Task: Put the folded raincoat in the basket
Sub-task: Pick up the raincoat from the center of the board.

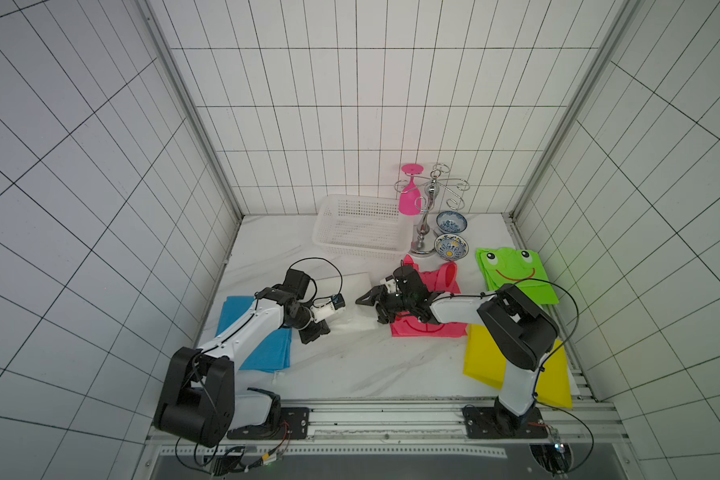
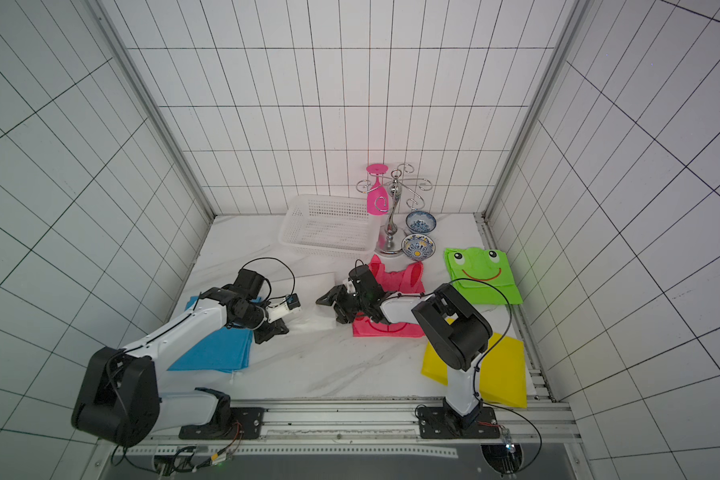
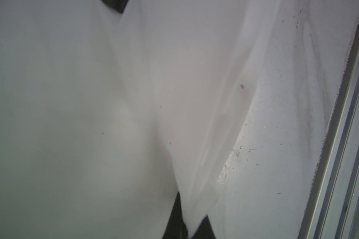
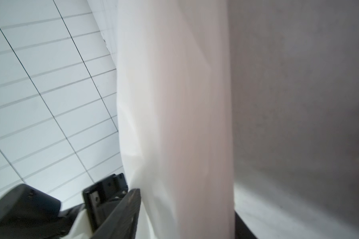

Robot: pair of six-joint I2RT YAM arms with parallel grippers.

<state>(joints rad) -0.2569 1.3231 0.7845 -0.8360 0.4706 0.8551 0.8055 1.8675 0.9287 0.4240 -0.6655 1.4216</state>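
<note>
Centrally, our left gripper (image 1: 323,329) pinches one edge of the white raincoat (image 1: 356,291); our right gripper (image 1: 373,309) straddles the opposite edge (it has not gripped yet). Bare worktop (image 1: 350,361) reaches the basket (image 1: 360,251).

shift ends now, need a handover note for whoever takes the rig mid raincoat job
Left pincer: shut on one edge of the white folded raincoat.
Right pincer: at the raincoat's opposite edge with fabric between its jaws; it has not clamped yet.
Raincoat: mid-table between the two arms, short of the basket.
Basket: at the back of the table, nothing in it.
Done: left grasp made.
Left: close the right grip, lift with both arms, carry the raincoat back over the basket, lower it in, release.
</note>
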